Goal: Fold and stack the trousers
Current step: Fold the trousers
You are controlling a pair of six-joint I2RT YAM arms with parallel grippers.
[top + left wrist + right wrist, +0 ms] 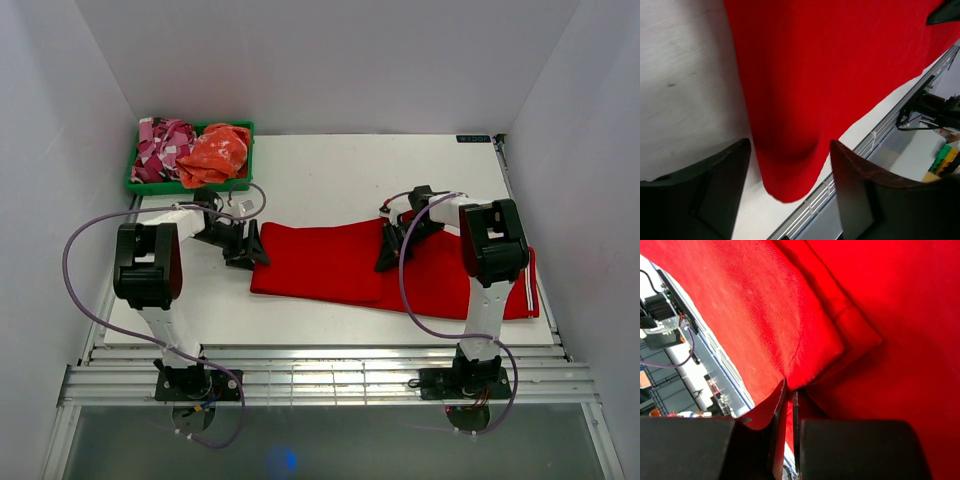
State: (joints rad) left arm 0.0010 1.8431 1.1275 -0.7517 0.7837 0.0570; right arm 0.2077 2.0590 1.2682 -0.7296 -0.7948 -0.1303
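Note:
The red trousers lie flat across the white table, folded into a long band. My left gripper hovers at their left end. In the left wrist view its jaws stand open on either side of the rounded cloth end, apart from it. My right gripper sits over the middle of the band. There it is shut on a pinched edge of the red trousers, beside a folded hem corner.
A green bin at the back left holds a pink-and-white patterned garment and an orange one. The trousers' right end, with white side stripes, reaches the table's right edge. Metal rails run along the near edge.

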